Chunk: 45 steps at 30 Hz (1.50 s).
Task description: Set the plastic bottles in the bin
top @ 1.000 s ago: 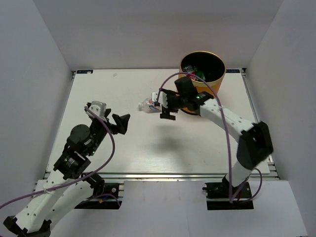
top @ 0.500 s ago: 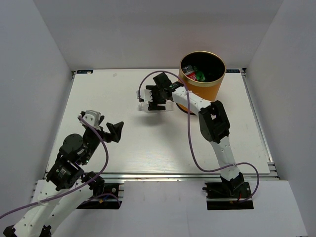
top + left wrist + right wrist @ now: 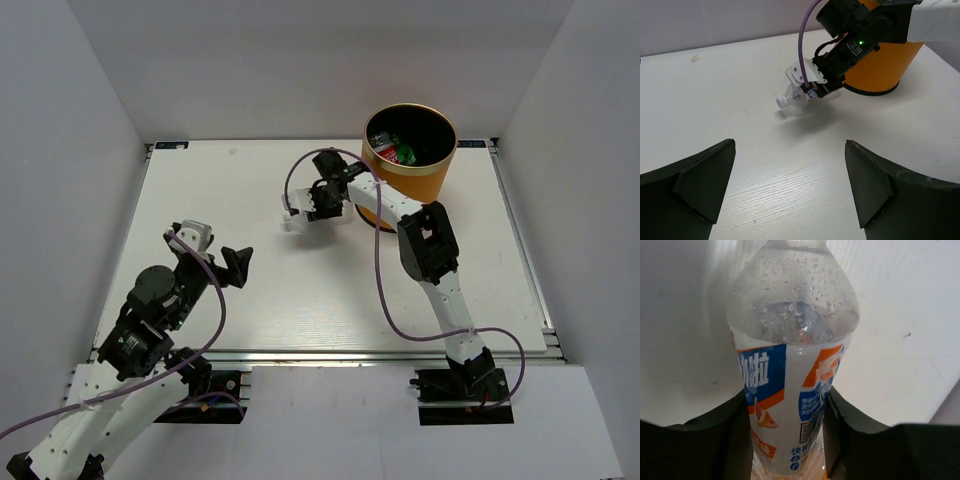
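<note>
A clear plastic bottle [image 3: 790, 365] with a blue, white and orange label sits between the fingers of my right gripper [image 3: 787, 392], which is shut on its body. From above, this bottle [image 3: 296, 216] lies left of the orange bin [image 3: 440, 178], neck pointing left, with the right gripper [image 3: 312, 205] over it. Whether it rests on the table or hangs just above it I cannot tell. Several other bottles [image 3: 396, 151] lie inside the bin. My left gripper [image 3: 790, 144] stands open over bare table, well short of the held bottle [image 3: 792, 97].
The bin [image 3: 885, 65] stands at the table's far right, close behind the right gripper [image 3: 826, 80]. A purple cable [image 3: 805, 45] loops over the right wrist. White walls enclose the table [image 3: 220, 190] on three sides.
The right arm moved down to the bottle and its jaws shut on it. The left arm shifted slightly and stayed open.
</note>
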Each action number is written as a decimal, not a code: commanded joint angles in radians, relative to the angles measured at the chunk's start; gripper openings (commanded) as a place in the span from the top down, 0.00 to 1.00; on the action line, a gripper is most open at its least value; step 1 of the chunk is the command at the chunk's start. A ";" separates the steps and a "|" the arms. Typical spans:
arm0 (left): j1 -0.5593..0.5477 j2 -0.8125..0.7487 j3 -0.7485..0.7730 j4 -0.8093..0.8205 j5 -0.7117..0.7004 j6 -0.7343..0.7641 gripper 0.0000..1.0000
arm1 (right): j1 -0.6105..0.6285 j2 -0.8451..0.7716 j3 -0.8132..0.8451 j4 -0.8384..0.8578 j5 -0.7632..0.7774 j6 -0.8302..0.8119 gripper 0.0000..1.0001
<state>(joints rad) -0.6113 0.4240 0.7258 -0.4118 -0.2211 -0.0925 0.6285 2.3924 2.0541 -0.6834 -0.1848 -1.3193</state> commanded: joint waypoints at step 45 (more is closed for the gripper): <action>0.004 0.025 -0.028 0.013 0.032 0.030 0.00 | -0.381 -0.852 -0.437 0.495 -0.133 0.821 0.10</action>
<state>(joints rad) -0.6113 0.4366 0.7052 -0.4107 -0.2180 -0.0734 0.2611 1.6299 1.5959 -0.1917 -0.2733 -0.5373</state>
